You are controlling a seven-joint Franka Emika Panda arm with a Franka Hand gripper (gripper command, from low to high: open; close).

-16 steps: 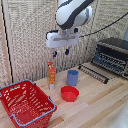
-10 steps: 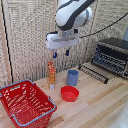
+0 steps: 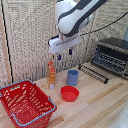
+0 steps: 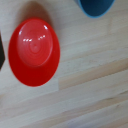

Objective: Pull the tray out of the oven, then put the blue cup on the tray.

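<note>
**Arm Hangs High Over Blue Cup, Rack Still Inside the Oven**

We saw the gripper suspended well above the wooden table, its two dark fingers wide apart and holding nothing. The tray, a flat rack of thin dark bars, lay inside the oven behind the dropped door, so we judged the pulling step not yet done and the cup step still to come.

The blue cup stood upright on the table, almost directly under the gripper, between an orange bottle on the exterior view's left and the oven's dropped door on its right, with a shallow red bowl just in front of it. In the wrist view we caught only its rim at the frame's edge, beside the bowl.

We judged a good pick would mean centring over the cup first, descending straight, and closing across its wall clear of the bottle and bowl. The cup looked plain, slate blue, handleless and cylindrical. A red mesh basket sat well apart.
</note>
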